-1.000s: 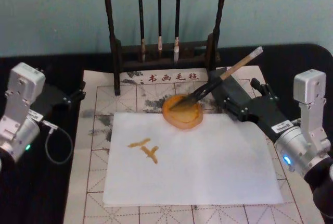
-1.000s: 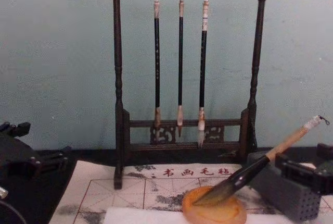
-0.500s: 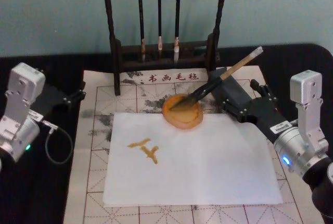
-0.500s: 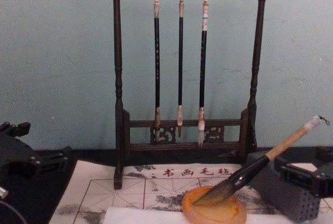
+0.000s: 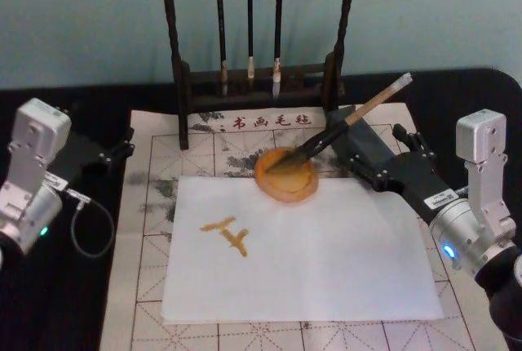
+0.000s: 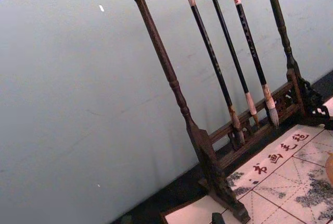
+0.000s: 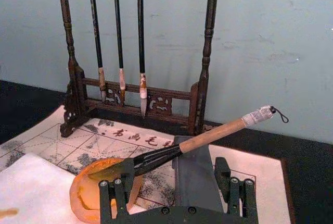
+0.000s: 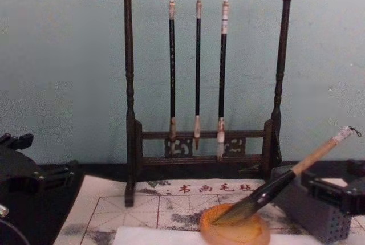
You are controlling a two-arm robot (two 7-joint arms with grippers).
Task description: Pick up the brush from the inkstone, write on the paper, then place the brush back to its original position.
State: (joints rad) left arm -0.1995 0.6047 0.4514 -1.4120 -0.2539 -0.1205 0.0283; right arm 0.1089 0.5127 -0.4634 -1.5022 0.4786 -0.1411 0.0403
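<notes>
The brush (image 5: 341,129) lies where it lay a second ago — bristles down in the orange inkstone (image 5: 286,175), handle slanting up and back to rest on the grey block (image 5: 359,140) at the right. Nothing on the counter (image 5: 147,90) has shifted; the white paper (image 5: 326,261) carries the same amber strokes (image 5: 227,235) on its left part. The one change is small: the right arm's white housing has wavered slightly over the last second, and the right claw (image 5: 363,159) is still stretched toward the block, just in front of the brush handle. In the right wrist view its fingers (image 7: 115,193) stand apart on either side of the block, holding nothing, the handle passing above them without touching.

The left claw (image 5: 114,151) stays parked at the left edge of the felt mat (image 5: 155,204); it is spread open, dark against the dark counter.

In the chest view the right claw is cut off at the right edge, and the inkstone's near rim runs below the frame. The brush stand (image 5: 257,82) is cropped at the top in the head view, its three thin brushes (image 8: 197,74) hanging.
</notes>
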